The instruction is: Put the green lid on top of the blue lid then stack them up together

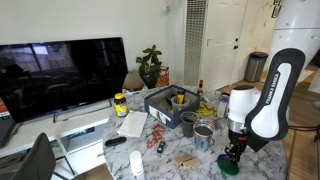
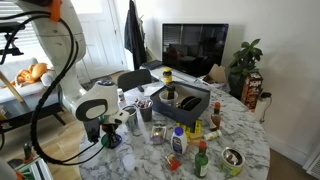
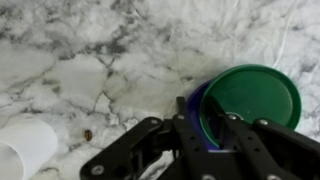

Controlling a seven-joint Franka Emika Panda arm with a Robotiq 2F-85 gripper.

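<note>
Since the green lid [image 3: 252, 97] already lies on the blue lid [image 3: 203, 105] on the worktop [image 3: 90, 60], the fingers [image 3: 185, 128] straddling the blue lid's rim, grip unclear, could drag the green one askew when withdrawing.

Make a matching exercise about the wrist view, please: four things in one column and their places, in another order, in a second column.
Things:
1. green lid
2. blue lid
3. white object
4. pincer

Places:
a. lower left corner
b. on top of the other lid
c. comes in from the bottom edge, at the lids
d. underneath, only its edge shows

Pairs: 1-b, 2-d, 3-a, 4-c
</note>
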